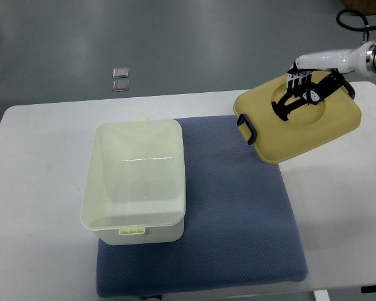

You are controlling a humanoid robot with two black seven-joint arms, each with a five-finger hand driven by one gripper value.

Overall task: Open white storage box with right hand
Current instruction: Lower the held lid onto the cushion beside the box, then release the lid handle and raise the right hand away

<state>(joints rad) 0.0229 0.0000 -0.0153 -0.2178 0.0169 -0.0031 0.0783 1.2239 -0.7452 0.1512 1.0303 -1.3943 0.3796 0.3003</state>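
Note:
The white storage box point(151, 233) stands open and empty on the left part of a blue mat point(238, 213), with small latch tabs at its near and far rims. Its yellow lid point(304, 138) is off the box, tilted at the table's far right, with a black clip point(247, 128) on its left edge. My right hand point(304, 93), with black fingers on a white forearm coming in from the right edge, is curled onto the lid's round recessed top and holds it. The left arm does not show.
The white table point(37, 188) carries the mat. Two small clear squares point(120, 79) lie on the grey floor beyond the far edge. A black cable point(354, 19) loops at the top right corner.

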